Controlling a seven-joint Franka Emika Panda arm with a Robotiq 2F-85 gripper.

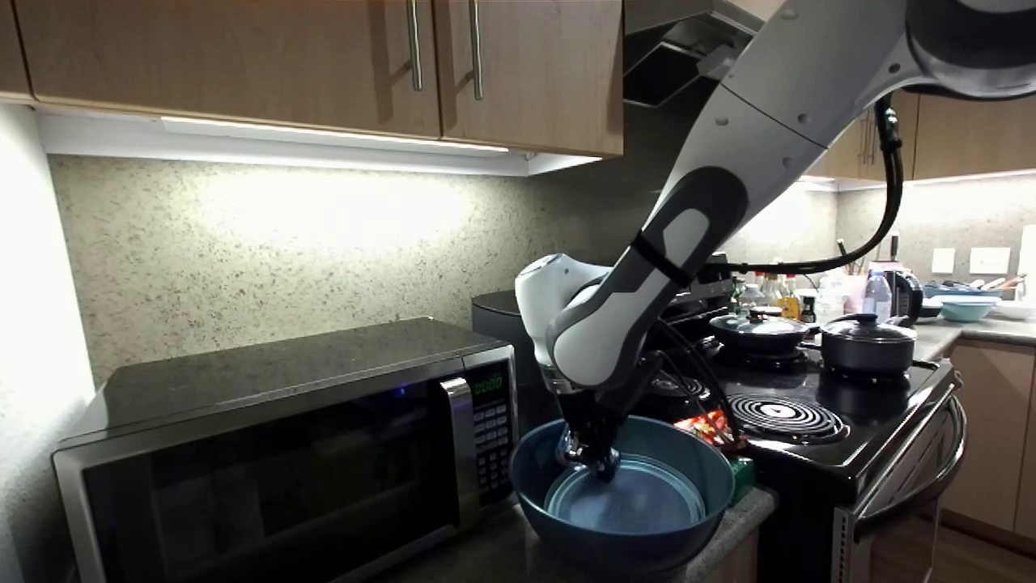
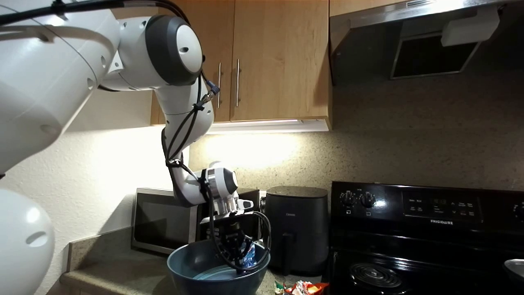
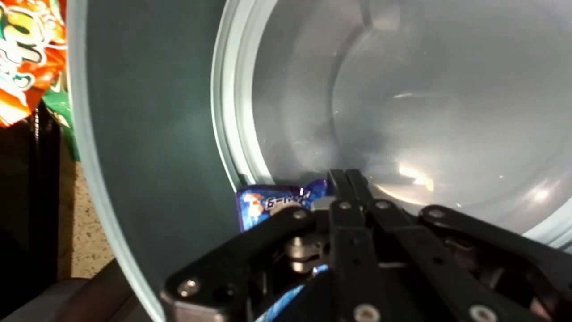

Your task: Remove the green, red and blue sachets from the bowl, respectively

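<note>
Gripper (image 3: 347, 174) of black jointed metal reaches down inside the large round bowl (image 1: 647, 502), which is dark blue outside and lighter blue inside. Its two fingers stand together side by side, and hardly any gap is visible. Just beside one finger, near the inner wall of the bowl, is the small shiny blue-and-white sachet (image 3: 259, 208). The gripper hides a part of it, and I cannot tell whether some edge of it is pinched. Outside the bowl, near its rim, lie the crinkly red-orange sachet (image 3: 27, 67) and the bright green sachet (image 3: 62, 108); the red-orange one partly covers the green one. The bowl stands on the speckled stone-like worktop (image 2: 106, 264), near the silver-and-black box-shaped microwave (image 1: 275, 470). In an exterior view, the black electric stove (image 1: 866, 421) carries a dark round pot (image 1: 866, 350) with its lid on.
</note>
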